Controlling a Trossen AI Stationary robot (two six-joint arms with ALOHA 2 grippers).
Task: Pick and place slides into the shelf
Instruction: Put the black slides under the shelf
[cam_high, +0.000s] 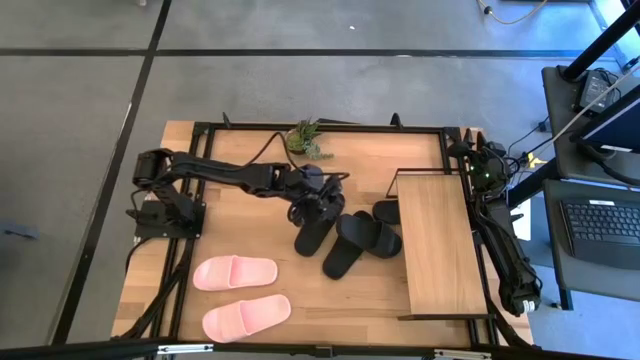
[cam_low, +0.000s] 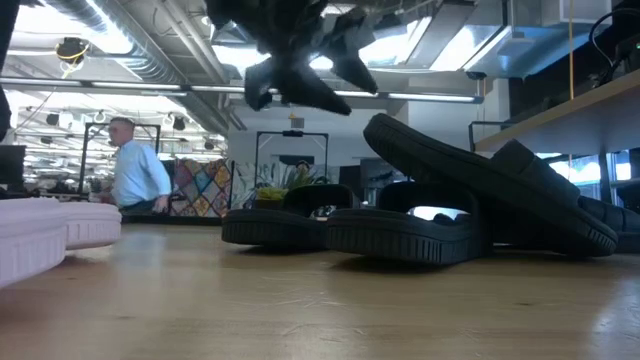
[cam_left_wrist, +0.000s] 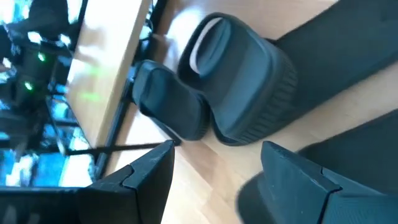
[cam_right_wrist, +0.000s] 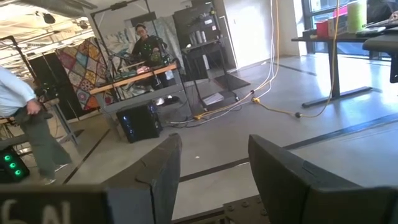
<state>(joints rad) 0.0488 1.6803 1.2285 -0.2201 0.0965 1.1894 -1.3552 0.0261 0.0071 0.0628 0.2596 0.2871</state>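
Observation:
Several black slides (cam_high: 350, 240) lie bunched mid-table, just left of the shelf (cam_high: 440, 245). One of them (cam_low: 480, 180) leans tilted on its neighbour, and another (cam_left_wrist: 171, 106) sits at the shelf's edge, partly beneath the top board. Two pink slides (cam_high: 240, 295) rest flat on their soles near the table's near-left corner. My left gripper (cam_high: 322, 200) hovers open above the black slides (cam_left_wrist: 236, 81), clear of them in the low view (cam_low: 300, 75). My right arm (cam_high: 505, 250) waits along the table's right edge with its gripper (cam_right_wrist: 214, 149) open.
A small green plant (cam_high: 308, 138) stands at the table's far edge, behind the left arm. The dark table frame (cam_high: 300, 126) rims the table. A person (cam_low: 135, 170) moves about in the room beyond it. Bare wood lies between the pink and black slides.

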